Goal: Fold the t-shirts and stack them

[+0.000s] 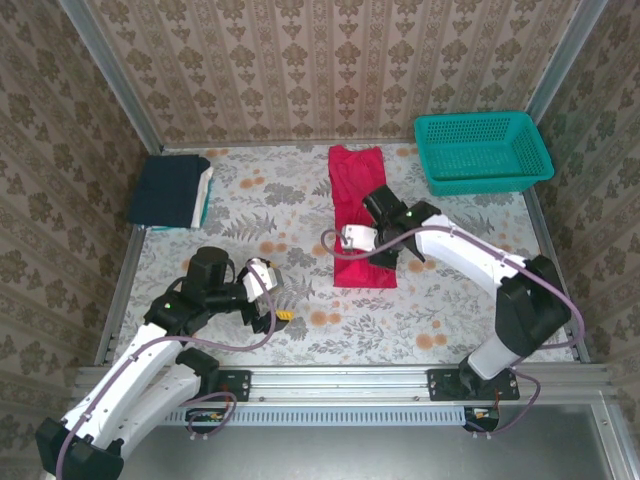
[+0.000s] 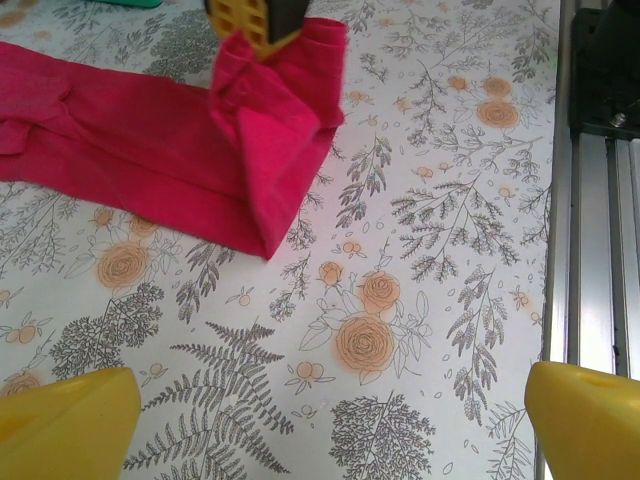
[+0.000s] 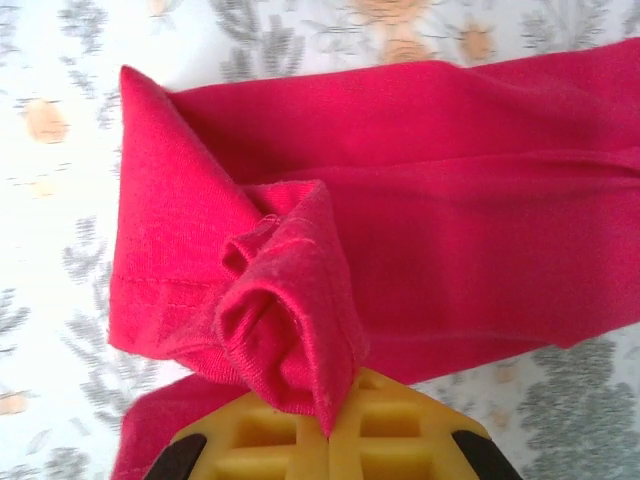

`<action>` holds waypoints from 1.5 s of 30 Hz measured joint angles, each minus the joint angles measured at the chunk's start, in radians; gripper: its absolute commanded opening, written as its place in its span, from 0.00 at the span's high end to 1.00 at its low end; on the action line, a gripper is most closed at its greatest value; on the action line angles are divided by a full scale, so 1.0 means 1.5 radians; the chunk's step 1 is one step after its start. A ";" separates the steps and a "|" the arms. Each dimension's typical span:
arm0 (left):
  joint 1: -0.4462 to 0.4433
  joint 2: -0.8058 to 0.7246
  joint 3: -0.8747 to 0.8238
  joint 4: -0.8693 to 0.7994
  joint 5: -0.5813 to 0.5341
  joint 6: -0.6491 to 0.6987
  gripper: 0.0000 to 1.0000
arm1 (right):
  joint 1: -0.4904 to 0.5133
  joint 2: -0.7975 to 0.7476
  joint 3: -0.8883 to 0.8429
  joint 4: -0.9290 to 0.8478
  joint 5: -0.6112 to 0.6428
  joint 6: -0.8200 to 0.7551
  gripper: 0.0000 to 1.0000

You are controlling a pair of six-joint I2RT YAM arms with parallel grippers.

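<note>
The right gripper [image 3: 330, 450] is clamped shut on the bright red t-shirt of soft cloth [image 1: 357, 190]. Its ribbed yellow pads [image 3: 390, 440] pinch a bunched fold of the hem at one near corner. That fold curls up right at the fingertips and is raised off the surface. Directly ahead of the closed jaws the rest of the red t-shirt lies flat as a long narrow strip, folded lengthwise. It runs away from the gripper toward the far wall. From the top camera, the pinched corner sits under the gripper, and the strip's far end is well beyond it.

The left gripper [image 1: 275, 295] stands wide open and holds nothing. Its two yellow fingertips [image 2: 70, 420] are far apart, and between them is bare white floral tablecloth [image 2: 400, 330]. The lifted red corner is ahead of this gripper and a little to its left, apart from it and not touching.

A stack of folded t-shirts [image 1: 172, 190], dark navy on top with white and teal edges showing at its side, lies beyond the left gripper and off to its left, well apart. A teal plastic mesh basket [image 1: 483, 150], rectangular, sits beyond the right gripper and to its right, at the far corner.
</note>
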 measured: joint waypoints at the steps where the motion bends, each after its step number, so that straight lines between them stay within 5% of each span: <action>1: 0.000 0.000 0.000 0.000 0.000 0.000 0.00 | -0.009 0.017 0.022 -0.002 -0.003 -0.010 0.98; 13: 0.000 0.003 -0.004 0.000 0.000 0.000 0.00 | -0.064 0.177 0.214 -0.037 -0.005 -0.077 0.98; 39: 0.001 -0.002 -0.004 -0.001 0.000 0.000 0.00 | -0.094 0.325 0.322 -0.007 0.037 -0.086 0.98; 45: 0.001 -0.002 -0.004 -0.001 0.000 0.000 0.00 | -0.095 0.331 0.321 0.027 0.040 -0.084 0.90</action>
